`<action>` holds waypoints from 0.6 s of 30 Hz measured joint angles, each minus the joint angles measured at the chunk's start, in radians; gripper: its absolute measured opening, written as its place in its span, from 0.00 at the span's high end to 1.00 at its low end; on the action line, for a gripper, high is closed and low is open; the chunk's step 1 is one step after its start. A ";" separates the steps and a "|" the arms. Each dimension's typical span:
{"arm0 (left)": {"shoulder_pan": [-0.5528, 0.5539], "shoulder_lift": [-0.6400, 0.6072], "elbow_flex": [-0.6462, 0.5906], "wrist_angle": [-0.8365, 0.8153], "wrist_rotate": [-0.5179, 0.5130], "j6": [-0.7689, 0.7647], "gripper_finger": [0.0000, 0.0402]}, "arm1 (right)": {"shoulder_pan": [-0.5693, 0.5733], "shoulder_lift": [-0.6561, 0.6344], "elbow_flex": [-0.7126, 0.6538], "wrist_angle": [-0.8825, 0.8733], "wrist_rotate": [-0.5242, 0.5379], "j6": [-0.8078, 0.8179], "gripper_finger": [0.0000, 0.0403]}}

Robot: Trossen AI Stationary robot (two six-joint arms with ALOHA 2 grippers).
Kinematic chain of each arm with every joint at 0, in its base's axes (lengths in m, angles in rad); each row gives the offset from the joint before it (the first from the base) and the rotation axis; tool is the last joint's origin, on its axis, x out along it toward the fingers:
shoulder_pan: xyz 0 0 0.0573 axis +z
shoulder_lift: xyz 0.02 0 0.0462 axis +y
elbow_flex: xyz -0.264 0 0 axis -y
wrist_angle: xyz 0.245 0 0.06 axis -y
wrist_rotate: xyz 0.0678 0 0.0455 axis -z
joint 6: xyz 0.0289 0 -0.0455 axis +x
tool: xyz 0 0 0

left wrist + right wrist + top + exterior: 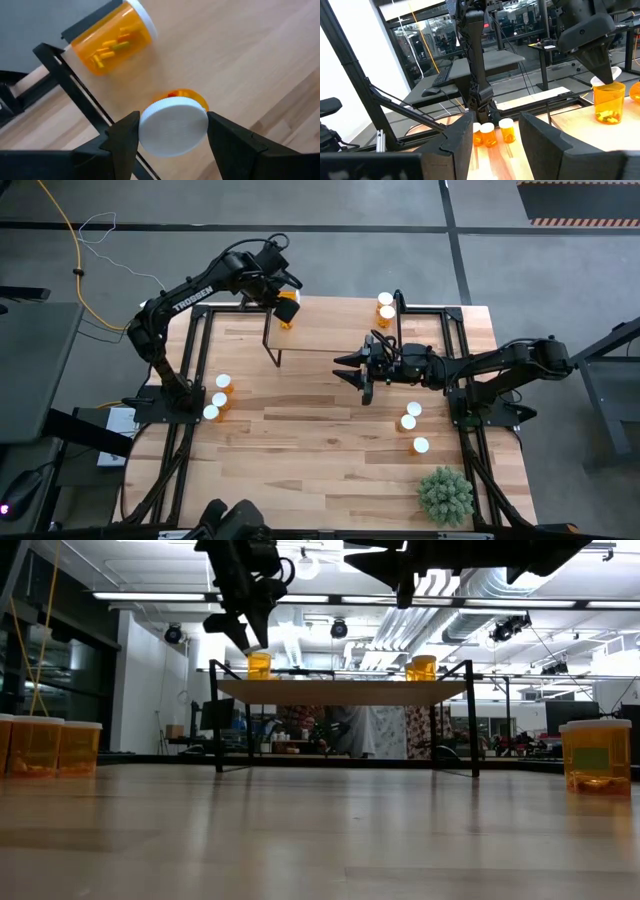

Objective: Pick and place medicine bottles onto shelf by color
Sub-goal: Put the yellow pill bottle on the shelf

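My left gripper (285, 302) reaches over the far left end of the shelf (330, 332), shut on a medicine bottle (182, 95) with a white cap. Beside it on the shelf is a second bottle (112, 37) with yellow pills. Two more bottles (385, 308) stand at the shelf's far right end. Three bottles (219, 397) stand on the table at the left, and three (411, 423) at the right. My right gripper (358, 376) hovers level over the table in front of the shelf, open and holding nothing (495, 137). My left gripper pinches the bottle's white cap (173, 125) between its two fingers (125, 140), one on each side of the rim. The fingers come steeply from above. The bottle hangs upright below them, its base at the shelf board's top (258, 675); whether it rests there I cannot tell.
A green spiky plant (445, 495) stands at the table's near right corner. The shelf's thin black legs (217, 720) stand on the table's far half. The wide middle of the tabletop (320, 440) is bare wood.
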 joint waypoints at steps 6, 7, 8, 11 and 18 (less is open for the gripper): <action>-0.010 0.000 0.000 0.053 0.000 0.000 0.49 | 0.000 0.000 0.000 0.000 0.000 0.000 0.62; -0.013 0.000 0.000 0.057 0.000 0.004 0.49 | 0.000 0.000 0.000 0.000 0.000 0.000 0.62; -0.015 0.000 0.000 0.058 0.000 0.011 0.49 | 0.000 0.000 0.000 0.000 0.000 0.000 0.62; -0.019 0.000 0.000 0.062 -0.001 0.029 0.49 | 0.000 0.000 0.000 0.000 0.000 0.000 0.62; -0.018 0.000 0.000 0.074 -0.042 0.056 0.49 | 0.000 0.000 0.000 0.000 0.000 0.000 0.62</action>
